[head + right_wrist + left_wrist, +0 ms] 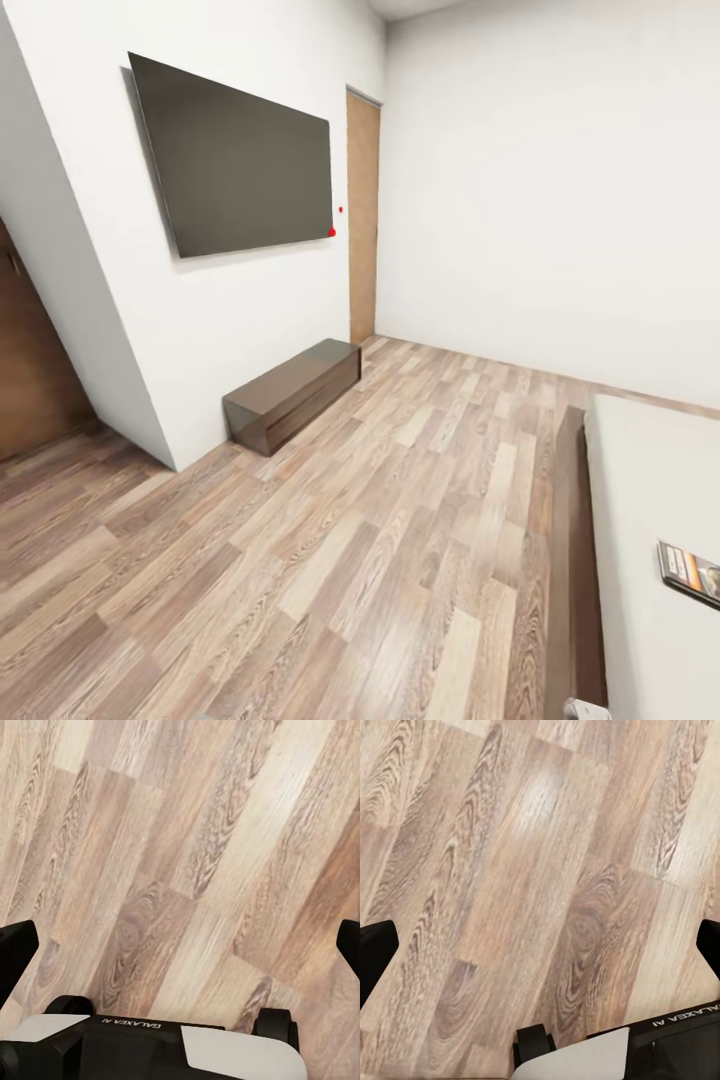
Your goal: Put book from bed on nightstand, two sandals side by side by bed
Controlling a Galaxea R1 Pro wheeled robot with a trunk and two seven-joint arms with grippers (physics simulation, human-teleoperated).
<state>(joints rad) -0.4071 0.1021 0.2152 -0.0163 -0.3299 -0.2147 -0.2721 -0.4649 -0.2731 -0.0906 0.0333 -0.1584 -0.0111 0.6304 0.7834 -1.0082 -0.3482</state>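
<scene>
Book (692,574) lies flat on the grey mattress of the bed (650,480), lower right of the head frame, partly cut by the right edge — not yet moved. Bed's dark wood side rail (572,560) runs up the right side of the frame between mattress and floor.

Progress, as I judge it: nothing done yet. Book is on the bed, no nightstand or sandals to report here, so both halves of the task are left.

Grippers: left gripper (540,952) over bare wood-plank floor (330,560), fingertips dark at the two side edges of the left wrist frame — spread wide, nothing between them. Right gripper (180,949) same story: fingers at the frame's sides, wide apart, holding nothing, plank floor beneath.

Room to move: big open stretch of floor through centre and lower left of the head frame. Obstacles sit at the margins — long low dark bench (292,392) against the white wall at centre left, under the wall-mounted TV (240,160); closed door (363,215) at upper centre; dark wood panel (30,350) at far left. Approach to the bed edge looks clear; the rail is the edge to watch for the base.
</scene>
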